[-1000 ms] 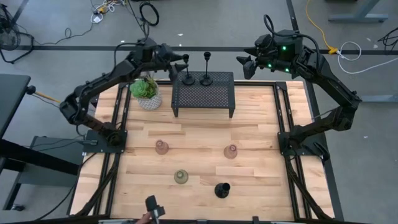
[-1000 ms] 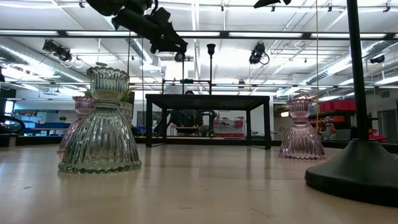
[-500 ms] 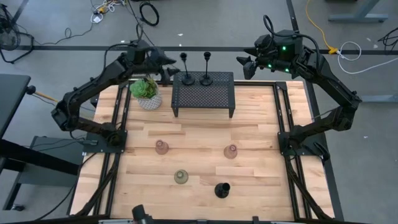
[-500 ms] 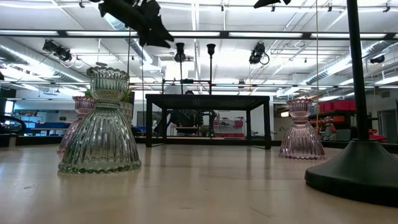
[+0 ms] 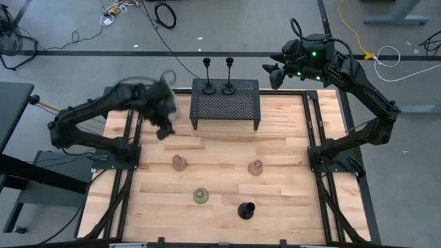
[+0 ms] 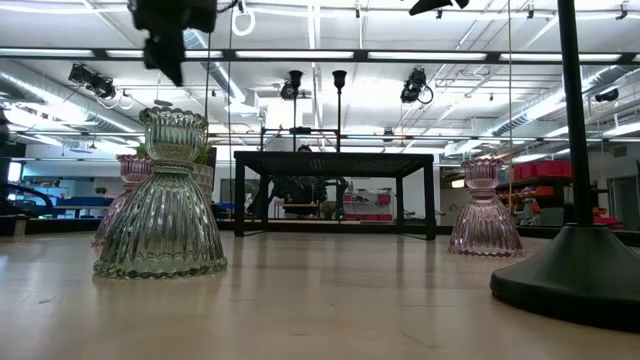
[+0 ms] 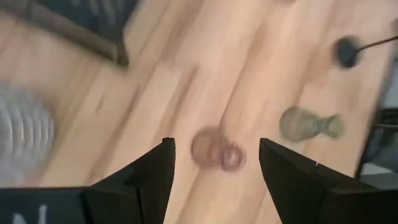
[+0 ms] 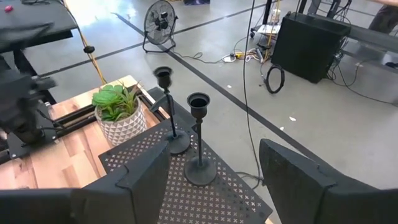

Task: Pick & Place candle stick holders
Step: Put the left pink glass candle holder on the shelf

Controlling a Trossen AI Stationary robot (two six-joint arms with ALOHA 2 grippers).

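Two slim black stems [image 5: 207,85] [image 5: 228,85] stand upright on their round bases on the black mesh rack [image 5: 226,105]. A third black stem [image 5: 246,209] stands on the table near the front. Two pinkish glass cups [image 5: 179,162] [image 5: 255,167] and an olive one [image 5: 200,195] stand on the wood. My left gripper [image 5: 164,129], blurred, is open and empty in the air left of the rack; the left pinkish cup [image 7: 214,149] shows between its fingers, farther off. My right gripper [image 5: 270,74] is open and empty, high beyond the rack's far right corner.
A green plant in a white pot [image 8: 115,102] stands left of the rack, under my left arm. Black rails [image 5: 313,138] run along the table's left and right sides. Bare wood [image 5: 220,141] lies between the rack and the cups.
My left gripper has drawn back from the left black stem on the rack toward the table's left, then swung fast toward the near edge and down, past the plant. The stem stays upright on the rack.
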